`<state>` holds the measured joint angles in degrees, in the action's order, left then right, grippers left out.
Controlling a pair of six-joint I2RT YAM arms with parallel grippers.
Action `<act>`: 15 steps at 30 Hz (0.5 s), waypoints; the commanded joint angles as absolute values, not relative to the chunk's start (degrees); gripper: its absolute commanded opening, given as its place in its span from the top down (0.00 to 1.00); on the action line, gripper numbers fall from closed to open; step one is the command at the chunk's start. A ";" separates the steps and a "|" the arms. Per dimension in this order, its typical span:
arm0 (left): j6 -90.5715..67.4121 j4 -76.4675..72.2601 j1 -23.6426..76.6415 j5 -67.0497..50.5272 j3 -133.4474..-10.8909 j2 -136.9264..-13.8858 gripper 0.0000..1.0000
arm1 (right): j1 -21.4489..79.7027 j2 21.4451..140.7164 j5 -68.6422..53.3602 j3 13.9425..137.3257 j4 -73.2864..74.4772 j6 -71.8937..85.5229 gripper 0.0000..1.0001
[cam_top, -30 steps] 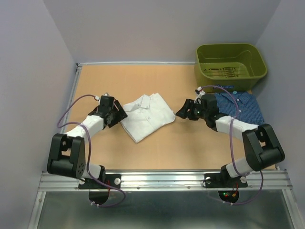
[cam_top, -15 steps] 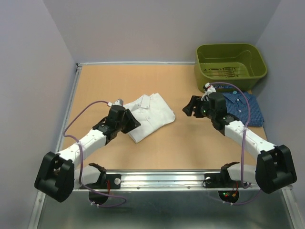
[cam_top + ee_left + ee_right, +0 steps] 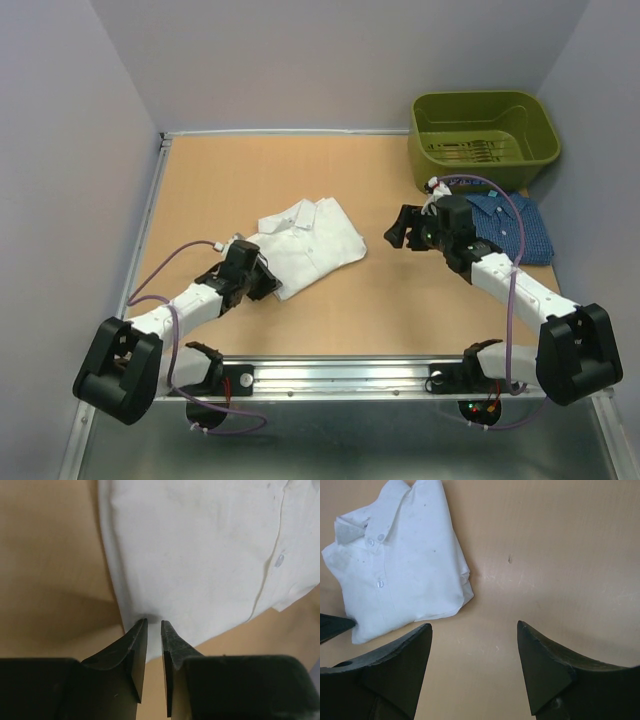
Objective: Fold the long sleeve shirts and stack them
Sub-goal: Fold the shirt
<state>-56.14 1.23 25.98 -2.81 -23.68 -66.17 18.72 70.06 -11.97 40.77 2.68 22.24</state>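
Wooden table (image 3: pixel 300 170): blue shirt (image 3: pixel 522 228) partly hidden under right arm (image 3: pixel 490 268).

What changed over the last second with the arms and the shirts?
The left gripper swung toward the table's near edge, to the white shirt's near-left corner, its jaws narrowing to a slit at the cloth edge. The right gripper barely shifted as its arm stretched flatter, jaws wide. The blue shirt and white shirt stayed put.

Bright even light, soft shadows — sharp
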 commanded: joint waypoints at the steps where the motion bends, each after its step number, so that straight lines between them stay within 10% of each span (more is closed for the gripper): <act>1: -55.11 7.89 22.59 3.16 -24.60 -61.80 0.71 | 18.37 68.47 -10.46 41.75 2.99 21.09 0.26; 15: -44.84 9.32 23.55 0.35 -39.01 -61.87 0.11 | 18.19 65.39 14.82 44.30 11.33 19.69 0.18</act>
<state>-48.60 10.57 22.46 1.54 -35.46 -60.58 18.72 66.61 1.76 40.77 8.45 20.32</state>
